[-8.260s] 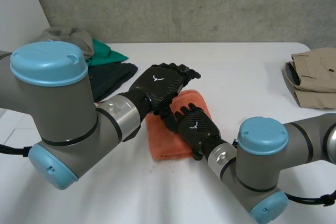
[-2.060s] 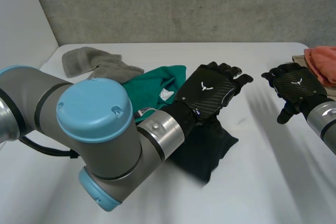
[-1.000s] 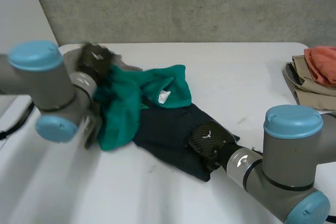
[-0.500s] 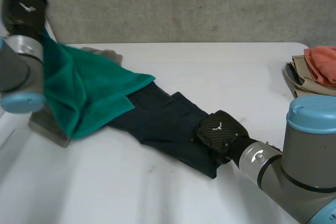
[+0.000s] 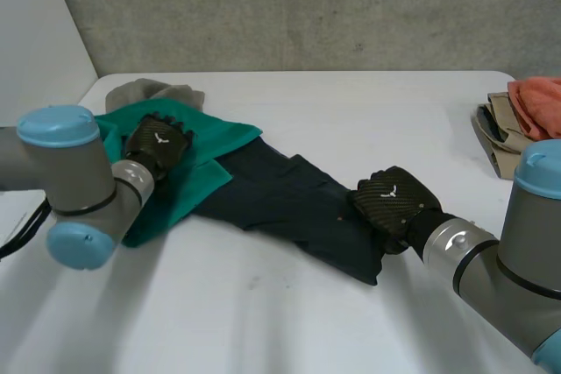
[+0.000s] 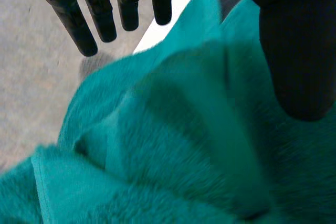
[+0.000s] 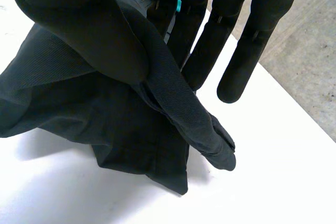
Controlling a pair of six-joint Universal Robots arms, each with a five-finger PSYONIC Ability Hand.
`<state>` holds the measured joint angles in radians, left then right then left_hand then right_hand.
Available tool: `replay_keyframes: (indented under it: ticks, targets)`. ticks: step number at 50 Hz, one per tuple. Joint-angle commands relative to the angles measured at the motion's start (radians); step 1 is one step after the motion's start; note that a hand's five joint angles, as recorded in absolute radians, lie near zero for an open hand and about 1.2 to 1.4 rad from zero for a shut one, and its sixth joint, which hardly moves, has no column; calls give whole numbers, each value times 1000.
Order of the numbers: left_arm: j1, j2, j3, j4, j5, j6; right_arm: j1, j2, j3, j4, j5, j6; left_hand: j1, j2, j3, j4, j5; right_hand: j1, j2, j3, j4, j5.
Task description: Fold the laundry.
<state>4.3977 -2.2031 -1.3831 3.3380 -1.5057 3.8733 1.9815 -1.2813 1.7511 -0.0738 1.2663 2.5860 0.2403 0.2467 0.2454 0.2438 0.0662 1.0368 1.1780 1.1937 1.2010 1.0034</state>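
Note:
A green towel [image 5: 206, 157] lies crumpled at the table's left, its edge over the far end of a dark garment [image 5: 289, 208]. My left hand [image 5: 158, 146] rests on top of the towel. In the left wrist view its fingers [image 6: 100, 11] are straight and apart from the thumb, with the green towel [image 6: 184, 145] loose under the palm. The dark garment stretches diagonally toward the right. My right hand [image 5: 394, 203] is shut on its near right end. There the thumb [image 7: 68, 3] pinches a fold of the dark garment [image 7: 105, 124] against the fingers.
A grey cloth [image 5: 149, 92] lies behind the green towel at the far left. A stack of tan trousers [image 5: 508, 142] with a folded orange towel [image 5: 536, 102] on top sits at the right edge. The white table [image 5: 377, 120] is bare between them.
My left hand swung the green towel up and off to the left, came down with it and opened. My right hand drew the dark garment out toward the right.

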Motion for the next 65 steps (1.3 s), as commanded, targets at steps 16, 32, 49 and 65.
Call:
replay_keyframes:
  ticks: [16, 32, 49, 65]
  targets:
    - [150, -234, 326, 64, -50, 31, -76, -19, 2, 52, -2, -40, 1156, 1150, 1151, 1152, 1156, 359, 218, 203, 195, 218]
    - [184, -26, 153, 439, -165, 67, -76, -23, -1, 66, -4, -37, 131, 125, 126, 128, 131, 359, 218, 203, 195, 218]
    - [-41, 80, -148, 115, 38, 25, -102, -81, -2, 78, -5, -40, -3, -10, -9, -7, -4, 359, 218, 203, 195, 218]
    - [63, -66, 3, 58, -149, 40, -128, -78, -8, 78, -5, -43, 1156, 1150, 1151, 1152, 1156, 359, 218, 203, 195, 218]
